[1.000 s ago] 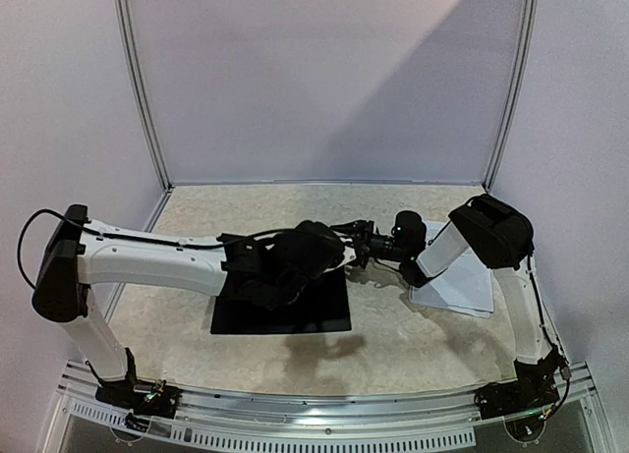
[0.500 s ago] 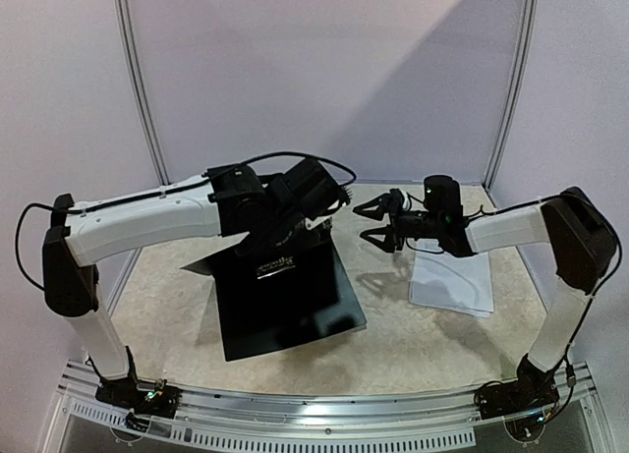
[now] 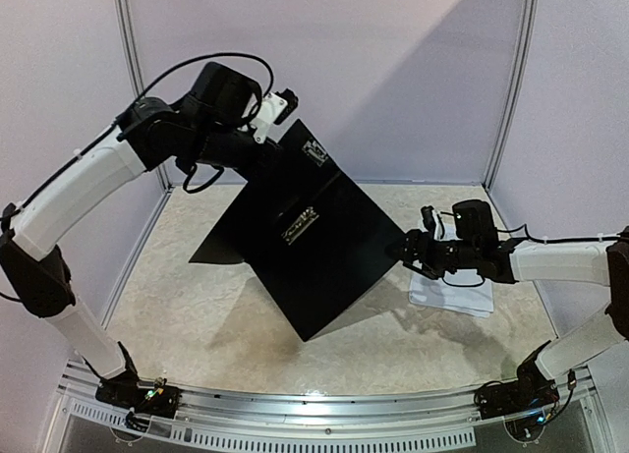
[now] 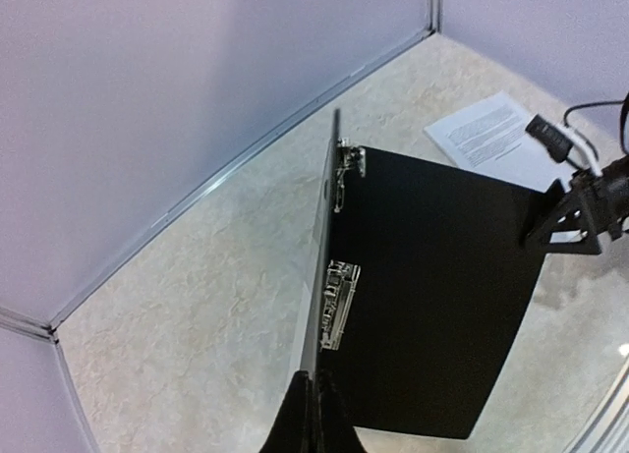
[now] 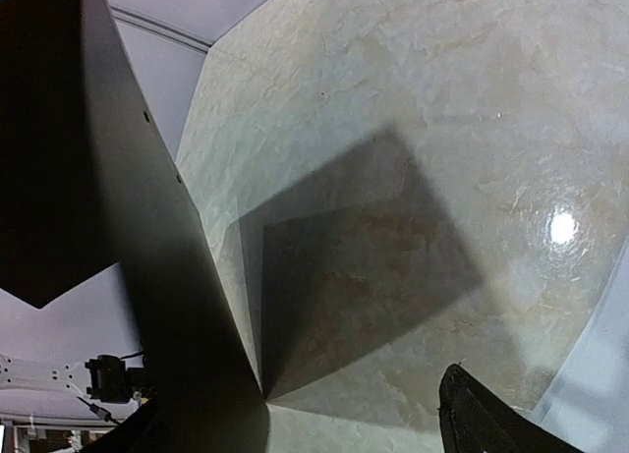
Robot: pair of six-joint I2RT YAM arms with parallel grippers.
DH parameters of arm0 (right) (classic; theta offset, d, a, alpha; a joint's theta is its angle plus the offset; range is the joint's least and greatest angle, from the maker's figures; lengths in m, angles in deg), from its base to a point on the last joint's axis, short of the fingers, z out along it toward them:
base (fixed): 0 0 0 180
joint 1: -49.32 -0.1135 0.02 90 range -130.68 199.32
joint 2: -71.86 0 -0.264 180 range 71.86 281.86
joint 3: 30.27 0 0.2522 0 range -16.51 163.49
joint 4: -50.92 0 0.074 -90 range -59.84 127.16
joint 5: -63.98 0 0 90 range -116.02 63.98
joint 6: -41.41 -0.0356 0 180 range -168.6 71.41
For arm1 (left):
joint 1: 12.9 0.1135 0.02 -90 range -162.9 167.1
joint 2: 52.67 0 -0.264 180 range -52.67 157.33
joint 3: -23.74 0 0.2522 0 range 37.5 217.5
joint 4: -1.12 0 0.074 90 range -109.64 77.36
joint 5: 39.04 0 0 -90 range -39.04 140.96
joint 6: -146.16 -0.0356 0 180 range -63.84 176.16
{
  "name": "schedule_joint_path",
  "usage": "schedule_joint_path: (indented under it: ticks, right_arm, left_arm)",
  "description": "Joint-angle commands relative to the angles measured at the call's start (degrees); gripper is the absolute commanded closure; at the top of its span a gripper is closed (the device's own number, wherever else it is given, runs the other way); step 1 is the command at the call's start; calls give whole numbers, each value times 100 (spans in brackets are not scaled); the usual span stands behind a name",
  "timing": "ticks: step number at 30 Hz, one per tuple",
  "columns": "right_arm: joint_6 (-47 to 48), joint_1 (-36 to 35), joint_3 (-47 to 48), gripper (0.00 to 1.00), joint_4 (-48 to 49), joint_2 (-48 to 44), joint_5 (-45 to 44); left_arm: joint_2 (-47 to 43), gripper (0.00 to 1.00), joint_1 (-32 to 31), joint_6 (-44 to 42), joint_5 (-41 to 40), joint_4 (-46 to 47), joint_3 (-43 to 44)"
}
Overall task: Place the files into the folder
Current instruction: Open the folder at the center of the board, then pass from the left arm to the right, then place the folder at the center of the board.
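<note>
- The folder (image 3: pixel 324 247) stands open and tilted at the middle of the table (image 3: pixel 423 360). Its 2 black covers are spread like a book, and its lowest corner points toward the near side.
- Your left tool (image 3: pixel 291 137) is up high at the folder's top edge, pinched tight on 1 cover. In the left wrist view that cover runs edge-on straight out from the closed fingers (image 4: pixel 316 419).
- 2 metal clips (image 4: pixel 334 304) sit inside the folder, 1 by the spine and 1 on the held cover, 1 beyond the other in that view.
- Your right tool (image 3: pixel 406 252) is low, at the right edge of the other cover, with its jaws spread wide and holding nothing. You cannot tell whether a fingertip touches that edge.
- In the right wrist view the black cover fills the left side, 1 finger (image 5: pixel 486 424) shows at the bottom right, and the folder's shadow lies on the table between them.
- The files (image 3: pixel 460 296) lie flat on the table at the right, under your right arm. They are near the folder's right edge but outside it, printed side up.
</note>
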Motion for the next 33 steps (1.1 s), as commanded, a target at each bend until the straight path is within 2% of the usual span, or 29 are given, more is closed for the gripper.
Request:
schedule_joint_path:
  ticks: [1, 6, 7, 10, 12, 14, 16, 20, 24, 27, 29, 33]
  right_arm:
    - [640, 29, 87, 17, 258, -293, -264]
    - [526, 33, 73, 19, 920, 42, 154]
    - [457, 33, 25, 24, 1116, 70, 257]
    - [198, 33, -83, 47, 1426, 91, 390]
    - [146, 29, -113, 68, 1416, -25, 414]
    - [231, 35, -67, 86, 1208, -276, 376]
    - [412, 51, 98, 98, 823, -536, 295]
    - [823, 234, 801, 100, -186, -946, 382]
    - [426, 723, 1630, 100, -1173, -777, 1469]
    - [-36, 1007, 1889, 100, -1650, -561, 2401]
    - [-174, 1036, 1969, 100, -1841, -455, 2803]
    - [-470, 1031, 2090, 100, -2006, -413, 3299]
  left_arm:
    - [-403, 100, 230, 406, 1054, 437, 42]
    - [-745, 100, 581, 856, 1905, 764, -292]
    - [-802, 100, 668, 962, 2095, 844, -378]
    - [-915, 100, 959, 1202, 2498, 940, -484]
    - [-968, 100, 1151, 1345, 2700, 965, -565]
    - [-1067, 100, 1347, 1505, 2841, 1037, -725]
    - [-1198, 100, 1552, 1607, 3077, 1136, -942]
    - [-1453, 92, 2015, 1743, 3157, 1151, -1346]
    - [-1812, 86, 2563, 2103, 3679, 1433, -1986]
    - [-2003, 79, 2752, 2219, 3884, 1495, -2460]
    - [-2082, 77, 2854, 2210, 3976, 1479, -2686]
    - [-2199, 67, 2942, 2002, 3915, 1394, -2914]
